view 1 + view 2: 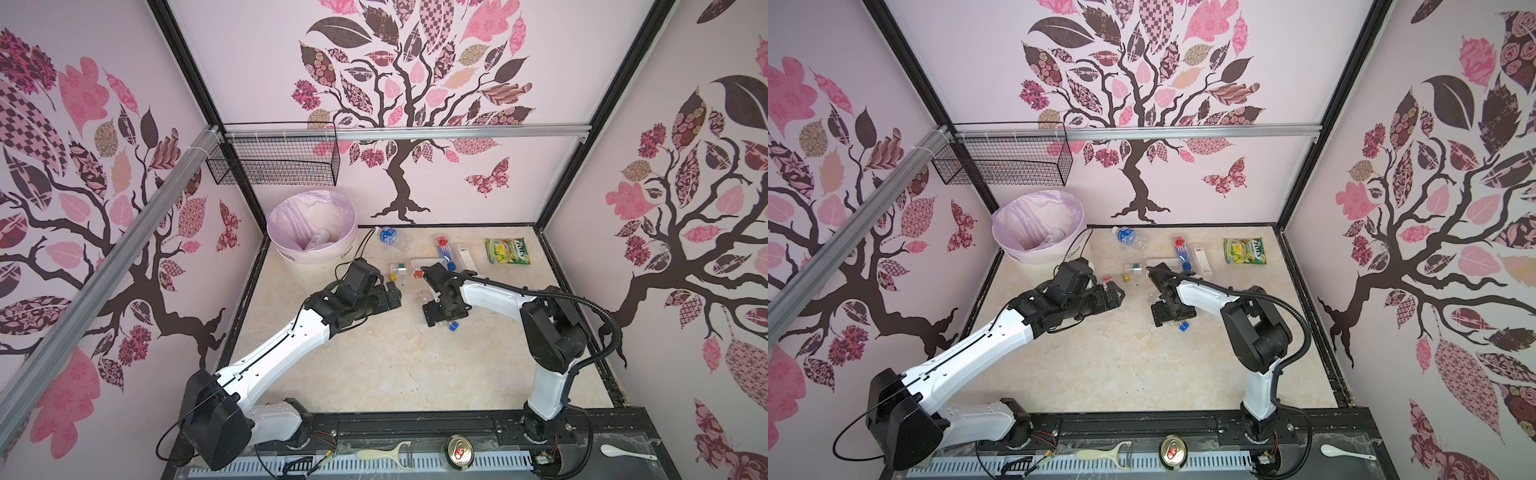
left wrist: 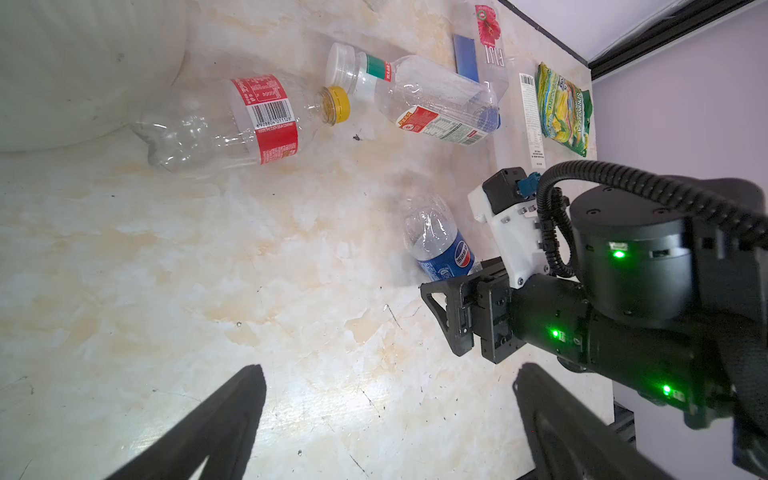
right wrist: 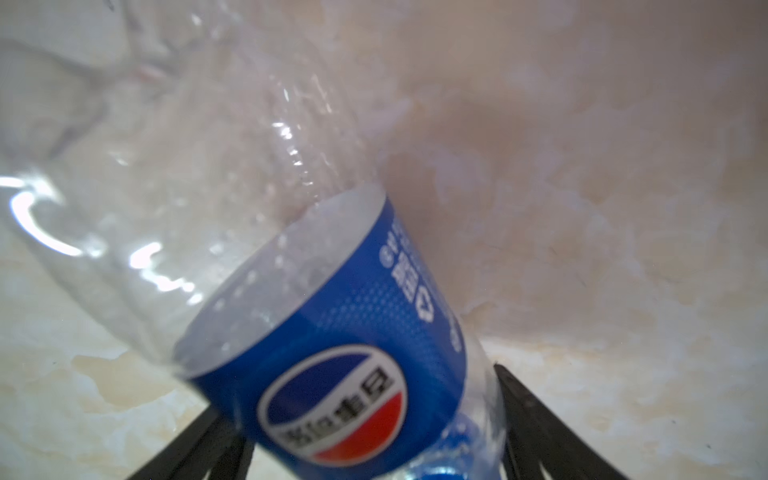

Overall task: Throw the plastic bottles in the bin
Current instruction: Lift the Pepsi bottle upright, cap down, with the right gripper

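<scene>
A clear bottle with a blue label (image 3: pixel 332 332) lies on the marble table, and my right gripper (image 3: pixel 361 399) is open around its neck end; it also shows in the left wrist view as the blue-label bottle (image 2: pixel 440 241). In both top views the right gripper (image 1: pixel 440 313) (image 1: pixel 1173 313) points down over it. My left gripper (image 2: pixel 390 374) (image 1: pixel 392 291) hangs open over bare table. A red-label bottle with a yellow cap (image 2: pixel 249 120) and a white-capped bottle (image 2: pixel 424 99) lie ahead of it. The bin (image 1: pixel 316 255) stands at the back left with a bottle (image 1: pixel 320 239) inside.
More bottles lie along the back: a blue-label one (image 1: pixel 388 235), a blue-capped one (image 1: pixel 444 249) and a clear one (image 1: pixel 465 257). A green-yellow snack packet (image 1: pixel 508 251) lies at the back right. A black wire basket (image 1: pixel 274 160) hangs above the bin. A can (image 1: pixel 458 453), peeler (image 1: pixel 384 454) and spoon (image 1: pixel 627 451) lie on the front ledge.
</scene>
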You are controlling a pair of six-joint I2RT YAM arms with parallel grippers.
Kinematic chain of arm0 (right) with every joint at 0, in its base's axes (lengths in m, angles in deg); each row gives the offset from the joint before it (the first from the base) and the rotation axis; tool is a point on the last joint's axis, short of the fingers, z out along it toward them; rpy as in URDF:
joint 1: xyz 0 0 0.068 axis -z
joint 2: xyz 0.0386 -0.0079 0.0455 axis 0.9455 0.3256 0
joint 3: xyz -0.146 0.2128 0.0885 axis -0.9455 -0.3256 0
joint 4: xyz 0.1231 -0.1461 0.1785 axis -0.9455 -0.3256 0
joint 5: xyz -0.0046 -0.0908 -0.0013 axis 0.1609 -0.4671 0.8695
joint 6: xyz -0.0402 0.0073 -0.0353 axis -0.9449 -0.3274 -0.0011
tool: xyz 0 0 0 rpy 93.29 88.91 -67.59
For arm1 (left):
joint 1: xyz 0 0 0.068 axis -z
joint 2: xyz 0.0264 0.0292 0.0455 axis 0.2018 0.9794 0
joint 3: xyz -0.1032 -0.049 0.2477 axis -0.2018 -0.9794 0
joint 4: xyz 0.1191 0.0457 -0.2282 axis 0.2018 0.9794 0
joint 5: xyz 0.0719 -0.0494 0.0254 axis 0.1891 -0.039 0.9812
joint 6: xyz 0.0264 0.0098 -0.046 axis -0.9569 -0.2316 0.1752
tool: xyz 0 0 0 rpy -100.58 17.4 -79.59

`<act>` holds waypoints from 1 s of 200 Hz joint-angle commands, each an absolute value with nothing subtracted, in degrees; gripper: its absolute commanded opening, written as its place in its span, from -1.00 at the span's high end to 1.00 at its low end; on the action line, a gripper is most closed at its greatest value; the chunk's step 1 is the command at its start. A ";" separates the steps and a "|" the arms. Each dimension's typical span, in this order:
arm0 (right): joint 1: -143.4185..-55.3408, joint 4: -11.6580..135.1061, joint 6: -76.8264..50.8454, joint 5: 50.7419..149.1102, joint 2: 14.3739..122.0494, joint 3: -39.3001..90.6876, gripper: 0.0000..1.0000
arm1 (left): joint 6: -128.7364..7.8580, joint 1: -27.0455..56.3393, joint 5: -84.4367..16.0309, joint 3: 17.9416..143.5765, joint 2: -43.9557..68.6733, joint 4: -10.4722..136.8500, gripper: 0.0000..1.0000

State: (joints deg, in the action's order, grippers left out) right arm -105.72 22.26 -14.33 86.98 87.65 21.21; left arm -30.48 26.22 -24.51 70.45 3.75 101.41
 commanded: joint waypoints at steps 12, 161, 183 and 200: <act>-106.18 21.81 -13.41 87.71 87.00 22.38 -0.68 | -30.60 26.34 -24.42 69.23 3.60 101.78 -0.97; -106.66 33.71 -14.77 88.82 80.91 14.24 -0.83 | -32.52 26.33 -25.06 73.32 6.69 105.05 -0.96; -106.67 36.57 -15.09 88.17 80.17 12.63 -0.77 | -33.09 26.36 -25.06 74.38 6.86 106.51 -0.97; -106.62 37.29 -15.54 87.91 80.19 12.79 -0.68 | -33.19 26.37 -24.90 74.75 6.84 107.13 -0.97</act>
